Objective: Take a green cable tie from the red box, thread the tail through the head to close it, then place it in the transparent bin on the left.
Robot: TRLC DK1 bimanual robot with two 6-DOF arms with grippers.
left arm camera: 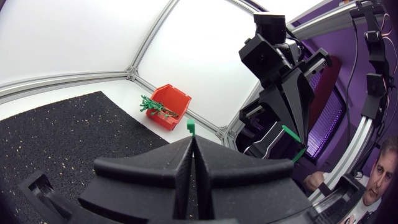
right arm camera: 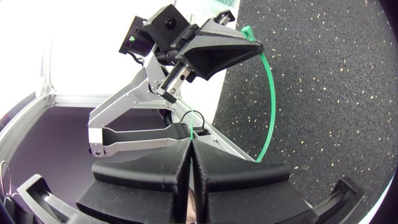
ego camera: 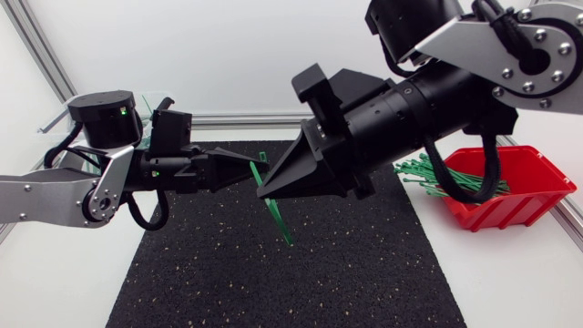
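The green cable tie hangs in the air over the middle of the black rubber mat, held between both arms. In the head view a short straight length shows, slanting down toward 5 o'clock from the two end effectors. The right wrist view shows far more: the tie bows out in a long arc from the tip of the left end effector round to the side of the right one.

The left end effector comes in from 9 o'clock with its fingers closed on the tie. Its own wrist view shows the tie's green end poking out just past the pinched fingertips, a detail the head view also shows.

The right end effector comes down from 2 o'clock and is also clamped on the tie. The left wrist view shows green on both sides of its tip.

The red box sits on the white bench at 3 o'clock, just off the mat, with a bundle of loose green ties spilling over its near rim. The transparent bin stands at 10 o'clock, mostly hidden behind the left arm.
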